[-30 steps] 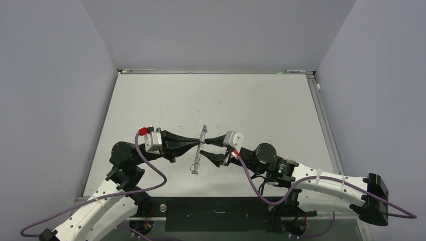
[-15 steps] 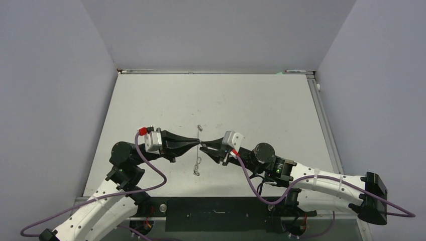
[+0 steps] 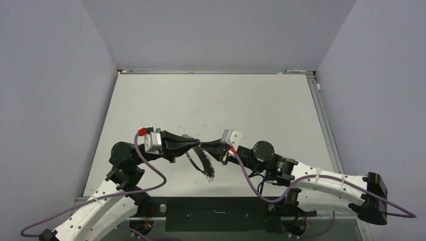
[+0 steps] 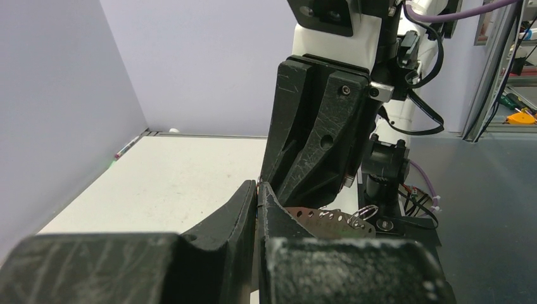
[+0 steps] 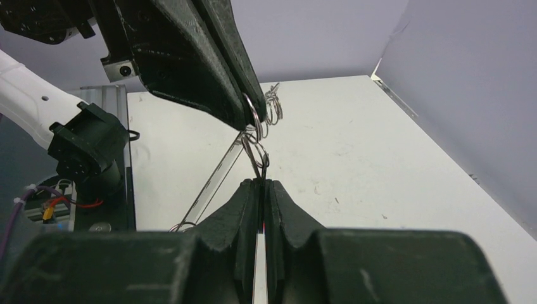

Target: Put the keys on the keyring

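Flat keyring with small wire rings (image 3: 199,163), seen from above, hangs tilted over the grey table (image 3: 226,100) between the two arms. The left gripper (image 3: 199,145) and right gripper (image 3: 204,146) meet tip to tip at its small rings.

Left wrist view: the left gripper (image 4: 256,190) has its fingers pressed together on a small wire ring. The right gripper (image 4: 269,180) stands just beyond, almost touching. A stretch of the keyring (image 4: 323,215) shows below.

Right wrist view: the right gripper (image 5: 261,183) is pinched tight on a small loop (image 5: 256,152) of the keyring (image 5: 218,177). The left gripper (image 5: 244,111) clamps a small wire ring just above. The key cannot be made out.
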Controlling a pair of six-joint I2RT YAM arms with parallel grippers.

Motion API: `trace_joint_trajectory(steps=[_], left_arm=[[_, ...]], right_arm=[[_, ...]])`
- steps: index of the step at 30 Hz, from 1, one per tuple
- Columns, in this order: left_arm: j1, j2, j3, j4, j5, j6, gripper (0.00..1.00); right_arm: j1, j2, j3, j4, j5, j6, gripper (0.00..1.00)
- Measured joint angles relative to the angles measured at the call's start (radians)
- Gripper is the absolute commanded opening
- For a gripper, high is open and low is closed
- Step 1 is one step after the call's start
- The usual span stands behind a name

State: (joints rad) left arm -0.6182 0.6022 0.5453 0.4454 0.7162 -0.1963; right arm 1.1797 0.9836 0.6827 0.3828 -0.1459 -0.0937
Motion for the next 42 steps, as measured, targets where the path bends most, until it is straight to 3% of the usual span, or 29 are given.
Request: trace_joint_trajectory(steps=[31, 39, 42], left_arm=[[-0.002, -0.010, 0.000, 0.003, 0.028, 0.021, 0.00], [-0.002, -0.004, 0.000, -0.001, 0.028, 0.025, 0.00], [-0.002, 0.000, 0.000, -0.001, 0.028, 0.029, 0.12]], right_arm=[[-0.001, -0.022, 0.311, -0.582, -0.091, -0.023, 0.05], [-0.001, -0.003, 0.356, -0.650, -0.087, -0.023, 0.05], [0.000, 0.006, 0.369, -0.669, -0.083, -0.022, 0.05]])
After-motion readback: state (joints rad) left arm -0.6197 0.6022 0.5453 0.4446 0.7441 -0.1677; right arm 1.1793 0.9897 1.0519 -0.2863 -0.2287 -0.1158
